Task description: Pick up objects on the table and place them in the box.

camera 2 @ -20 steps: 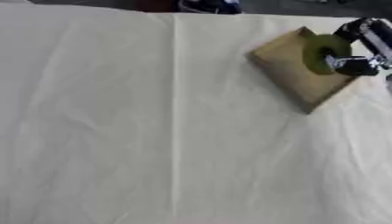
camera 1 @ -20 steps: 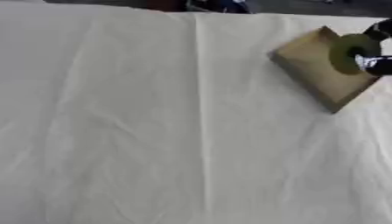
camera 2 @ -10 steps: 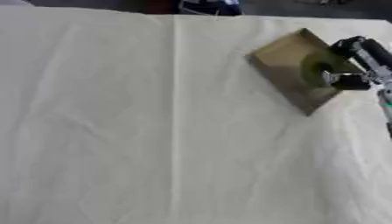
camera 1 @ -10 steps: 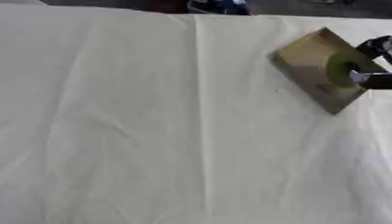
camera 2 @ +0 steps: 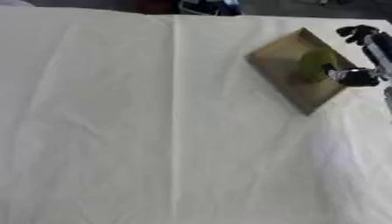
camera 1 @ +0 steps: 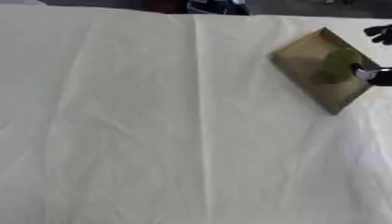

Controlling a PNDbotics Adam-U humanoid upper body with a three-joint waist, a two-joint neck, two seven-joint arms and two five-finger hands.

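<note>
One brown box (camera 2: 295, 70) at two o'clock on the white-clothed table (camera 1: 153, 131), green round object (camera 2: 314, 65) inside it, right hand (camera 2: 366, 57) at three o'clock beside the box, fuller in right eye view, cropped in left, finger state impossible to tell.

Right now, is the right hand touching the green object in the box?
Cannot tell. In the right eye view the right hand meets the green object above the box, blurred.
</note>
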